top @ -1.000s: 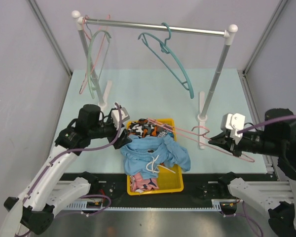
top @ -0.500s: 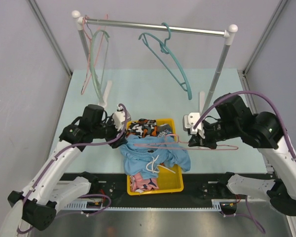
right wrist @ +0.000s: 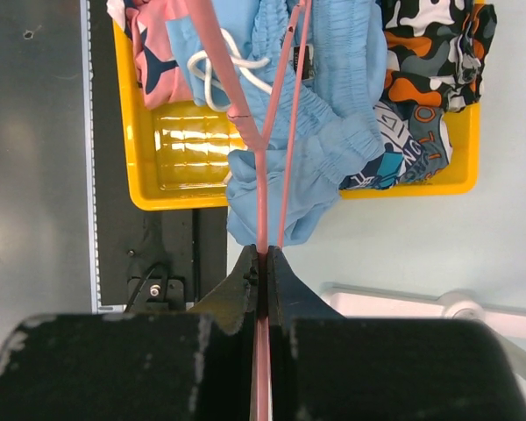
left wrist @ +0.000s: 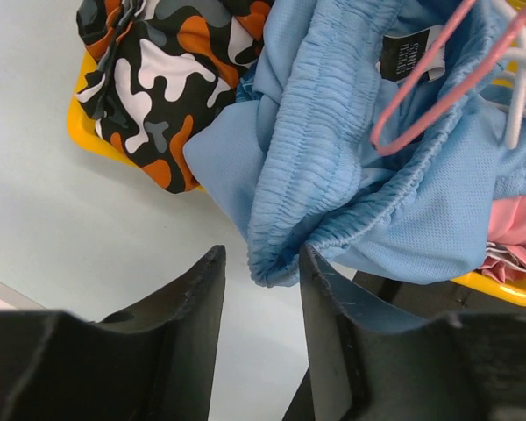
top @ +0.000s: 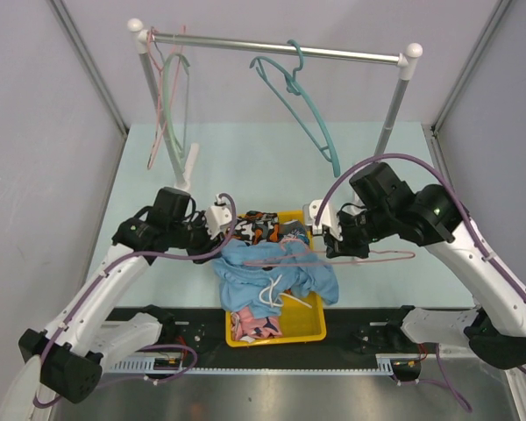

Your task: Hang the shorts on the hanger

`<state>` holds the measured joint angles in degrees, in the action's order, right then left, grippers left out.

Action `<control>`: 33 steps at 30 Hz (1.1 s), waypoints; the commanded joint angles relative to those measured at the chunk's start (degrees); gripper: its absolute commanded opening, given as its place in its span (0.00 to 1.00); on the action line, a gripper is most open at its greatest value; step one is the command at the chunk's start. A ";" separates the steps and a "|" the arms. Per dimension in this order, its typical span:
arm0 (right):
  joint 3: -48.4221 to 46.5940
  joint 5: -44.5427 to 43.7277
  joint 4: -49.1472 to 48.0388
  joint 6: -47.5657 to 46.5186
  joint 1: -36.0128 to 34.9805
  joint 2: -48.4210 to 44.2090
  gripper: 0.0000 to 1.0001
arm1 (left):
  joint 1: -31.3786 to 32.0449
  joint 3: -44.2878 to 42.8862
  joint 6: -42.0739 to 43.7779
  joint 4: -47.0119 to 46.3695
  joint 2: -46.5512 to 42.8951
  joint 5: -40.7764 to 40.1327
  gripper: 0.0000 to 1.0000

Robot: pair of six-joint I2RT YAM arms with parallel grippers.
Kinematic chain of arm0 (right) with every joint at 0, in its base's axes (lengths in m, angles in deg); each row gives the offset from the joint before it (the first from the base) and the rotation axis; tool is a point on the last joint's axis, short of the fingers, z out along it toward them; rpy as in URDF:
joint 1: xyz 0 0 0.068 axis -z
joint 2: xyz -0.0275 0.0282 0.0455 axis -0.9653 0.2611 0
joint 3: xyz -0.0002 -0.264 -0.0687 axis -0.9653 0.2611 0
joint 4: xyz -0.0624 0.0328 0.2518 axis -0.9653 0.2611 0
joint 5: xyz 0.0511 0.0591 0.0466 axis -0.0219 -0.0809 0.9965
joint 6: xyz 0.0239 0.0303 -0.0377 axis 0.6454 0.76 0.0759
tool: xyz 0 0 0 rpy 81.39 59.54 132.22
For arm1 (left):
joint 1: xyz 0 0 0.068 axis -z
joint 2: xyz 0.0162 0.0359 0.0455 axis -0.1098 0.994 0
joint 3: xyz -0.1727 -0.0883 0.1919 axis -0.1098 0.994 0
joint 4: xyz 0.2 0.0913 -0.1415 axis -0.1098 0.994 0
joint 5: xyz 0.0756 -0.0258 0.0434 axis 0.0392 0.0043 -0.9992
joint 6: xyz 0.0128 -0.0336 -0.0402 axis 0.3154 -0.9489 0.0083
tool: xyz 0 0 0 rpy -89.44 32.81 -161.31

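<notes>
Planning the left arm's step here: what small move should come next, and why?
Probably close the left end effector on the shorts: it stands open around the waistband edge, while the right end effector clamps the hanger, still above the shorts.

- Yellow bin (top: pixel 307 324) on pale surface (top: pixel 245 167)
- Orange-black-white camo shorts (top: pixel 259 228) at bin's far end
- Pink patterned garment (top: pixel 254 324) at near end
- Clothes rack (top: pixel 333 53) behind: teal hanger (top: pixel 309 118), pale green hanger (top: pixel 177 105)

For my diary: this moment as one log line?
left gripper: open at shorts | right gripper: shut on hanger | hanger over shorts
</notes>
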<state>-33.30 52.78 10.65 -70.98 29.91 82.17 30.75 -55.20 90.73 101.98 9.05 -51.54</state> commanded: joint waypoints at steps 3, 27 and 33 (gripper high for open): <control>-0.27 -0.06 1.48 -2.15 -0.23 2.25 0.00 | -0.36 -0.29 4.08 1.77 -0.11 4.91 0.34; -2.64 4.68 -2.65 -3.56 -1.28 8.41 0.00 | -2.30 -1.27 20.61 8.56 -3.72 0.36 0.87; -2.82 5.04 -2.47 -4.35 -1.37 7.97 0.00 | -2.30 1.71 20.70 3.03 -0.64 1.93 0.82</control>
<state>-33.75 55.84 8.92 -73.87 28.91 91.37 28.87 -55.61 108.59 110.57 6.93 -50.54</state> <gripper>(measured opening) 0.023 0.830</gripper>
